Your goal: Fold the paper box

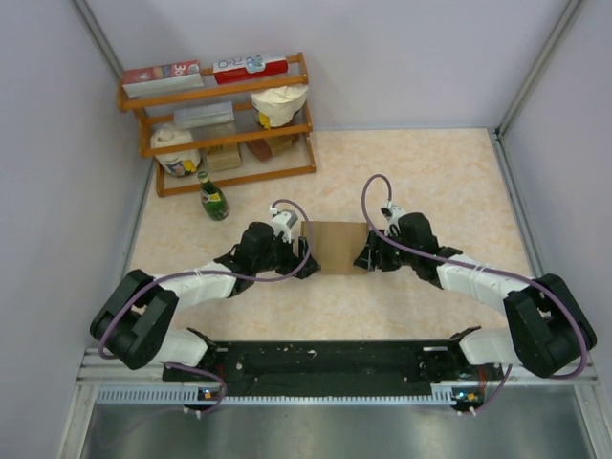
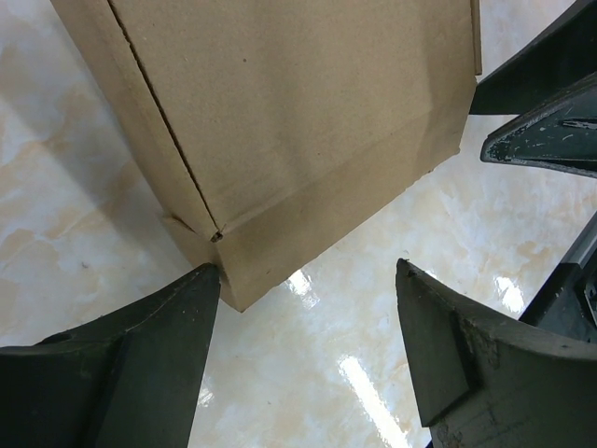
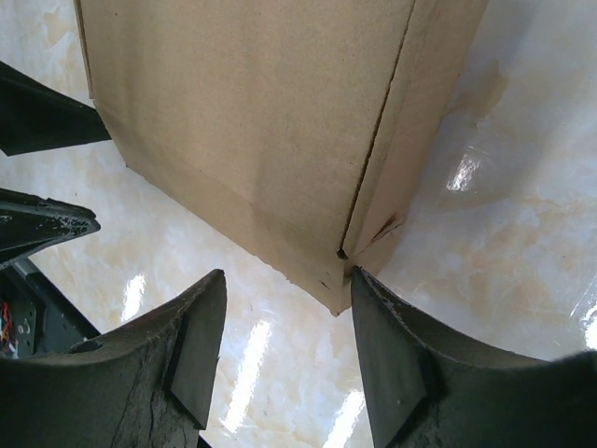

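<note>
- The left gripper is seen with its jaws spread wide and nothing clamped between them; in the left wrist view only glossy table shows in most of the gap.
- A low corner of the paper box is seen just beside the finger at the lower left of that frame. Whether they touch cannot be told.
- The right gripper is likewise parted and grips nothing. A lower corner of the box reaches down between its two tips, close to the finger at the lower right of the right wrist view.
- The box fills the upper part of both wrist views as plain brown panels, with a dark seam running down to the near corner in each.
- In the top view the box is set at the middle of the frame on the marbled table, with one gripper at each end.
- A green bottle is stood left of the box, well apart from it.
- A wooden rack of goods is placed in the upper left.
</note>
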Controlling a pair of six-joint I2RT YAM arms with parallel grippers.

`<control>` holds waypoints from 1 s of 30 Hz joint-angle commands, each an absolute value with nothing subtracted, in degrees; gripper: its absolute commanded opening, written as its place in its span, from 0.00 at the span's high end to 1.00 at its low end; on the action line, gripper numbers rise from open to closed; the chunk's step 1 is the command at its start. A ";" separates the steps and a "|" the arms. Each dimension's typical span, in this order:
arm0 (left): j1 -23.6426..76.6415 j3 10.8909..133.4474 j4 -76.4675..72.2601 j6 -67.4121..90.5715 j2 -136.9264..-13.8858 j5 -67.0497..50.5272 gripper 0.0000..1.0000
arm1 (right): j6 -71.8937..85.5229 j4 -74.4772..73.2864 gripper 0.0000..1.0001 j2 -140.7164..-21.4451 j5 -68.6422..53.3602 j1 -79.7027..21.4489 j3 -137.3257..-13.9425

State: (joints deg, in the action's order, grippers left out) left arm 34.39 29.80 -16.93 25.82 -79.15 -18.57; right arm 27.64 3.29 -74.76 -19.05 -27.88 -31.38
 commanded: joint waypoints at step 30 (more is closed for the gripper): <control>34.98 35.95 -11.69 21.18 -79.01 -10.46 0.10 | 23.91 3.87 0.36 -76.11 -16.17 -27.95 -33.75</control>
